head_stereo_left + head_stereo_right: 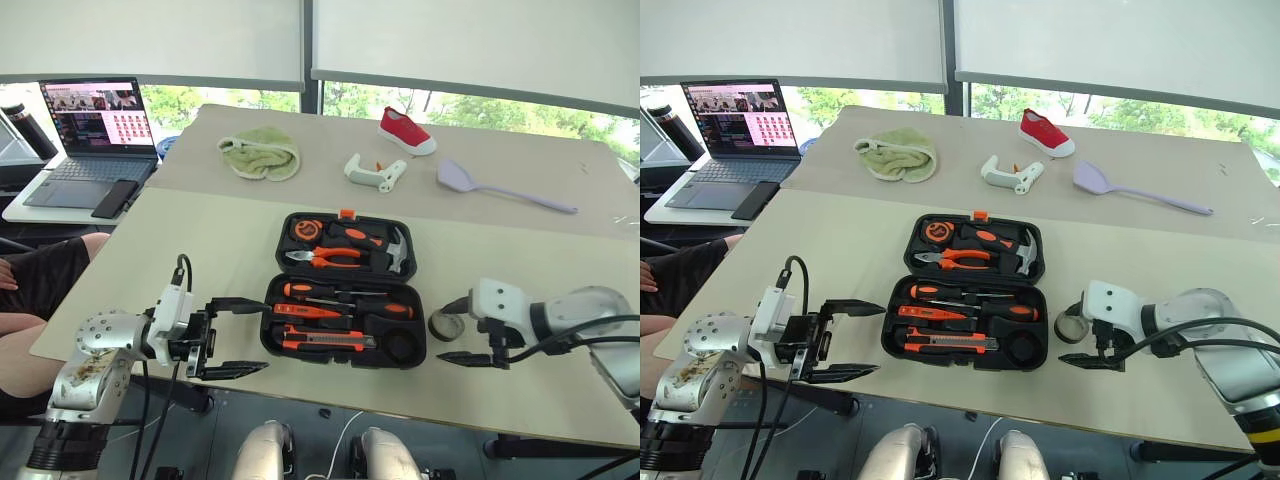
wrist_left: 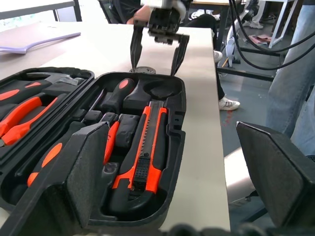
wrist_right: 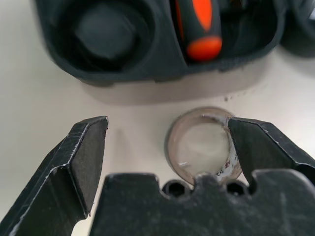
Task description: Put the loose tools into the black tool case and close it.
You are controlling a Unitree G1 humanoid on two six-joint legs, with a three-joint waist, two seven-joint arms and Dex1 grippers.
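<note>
While your right gripper (image 1: 456, 332) hangs with its fingers spread wide, pointing down at the table's near edge, the small tape roll (image 1: 446, 325) lies flat on the tabletop (image 1: 200, 240) between those fingers, just beside the right end of the black tool case (image 1: 345, 290) and outside it; in the right wrist view one finger (image 3: 266, 147) sits close against the roll's rim, though contact cannot be confirmed. Your left gripper (image 1: 240, 337) stands at the case's opposite end, fingers parted and empty, pointing level toward the open case. The case lies open and flat near the table's front edge, lid half away from you holding orange-handled pliers (image 1: 325, 256) and a hammer (image 1: 398, 250). Its near half carries two screwdrivers (image 1: 345, 297) with orange-black handles and, along the front, the utility knife (image 1: 325, 342), with a round empty recess (image 1: 401, 345) at the right corner. Farther back rest a lilac spatula (image 1: 500, 187), a red shoe (image 1: 406, 131) and a green cloth (image 1: 260, 155); a laptop (image 1: 95, 135) sits on a side table to your left.
</note>
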